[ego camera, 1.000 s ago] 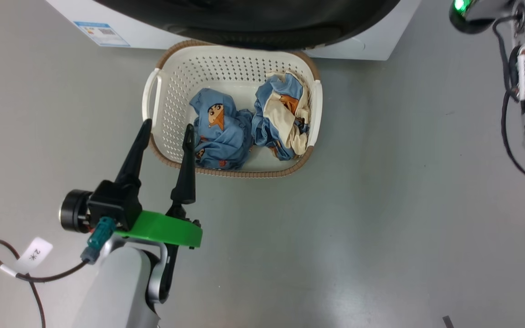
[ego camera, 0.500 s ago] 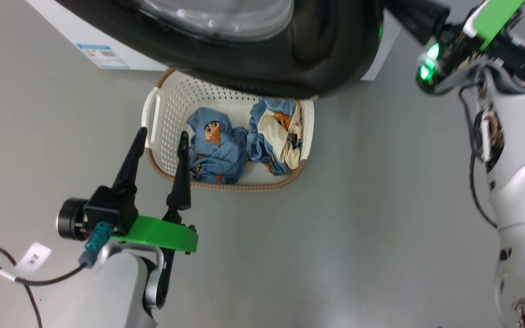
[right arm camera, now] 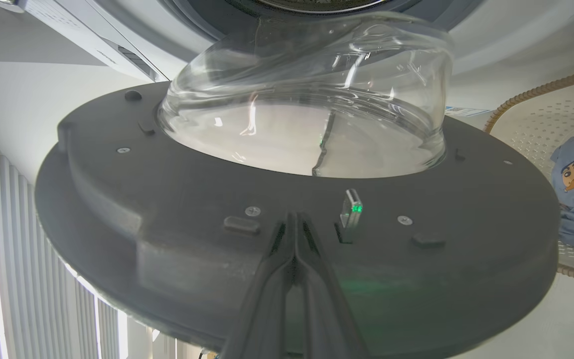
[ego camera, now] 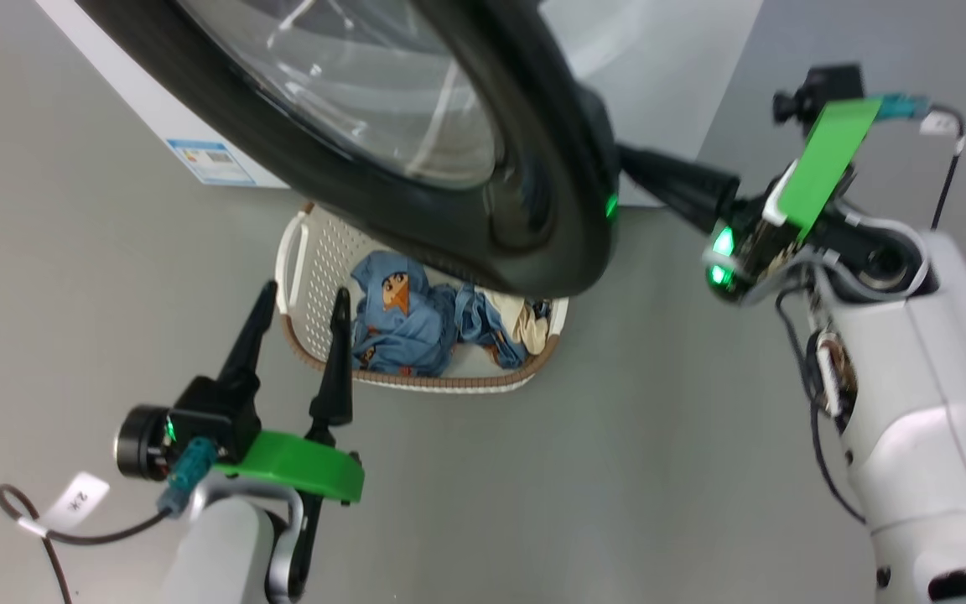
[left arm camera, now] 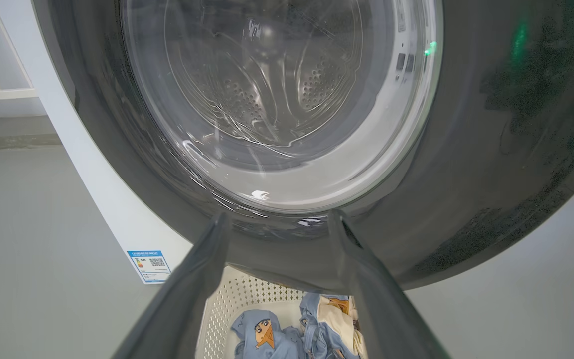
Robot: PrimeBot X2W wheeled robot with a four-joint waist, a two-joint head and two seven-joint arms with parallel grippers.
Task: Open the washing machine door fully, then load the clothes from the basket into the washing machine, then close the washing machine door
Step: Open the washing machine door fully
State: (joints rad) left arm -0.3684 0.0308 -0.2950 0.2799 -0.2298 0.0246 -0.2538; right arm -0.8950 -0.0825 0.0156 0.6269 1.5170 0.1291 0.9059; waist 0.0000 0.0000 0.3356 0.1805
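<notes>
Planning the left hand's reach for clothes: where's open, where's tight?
Free: grey floor before the cream perforated basket; also above the blue printed garments at its near side. Crowded: its far-right part, overhung by the glossy black round door.

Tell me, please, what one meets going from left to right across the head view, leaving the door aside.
In order: cable tag → left gripper → clothes → right gripper.
</notes>
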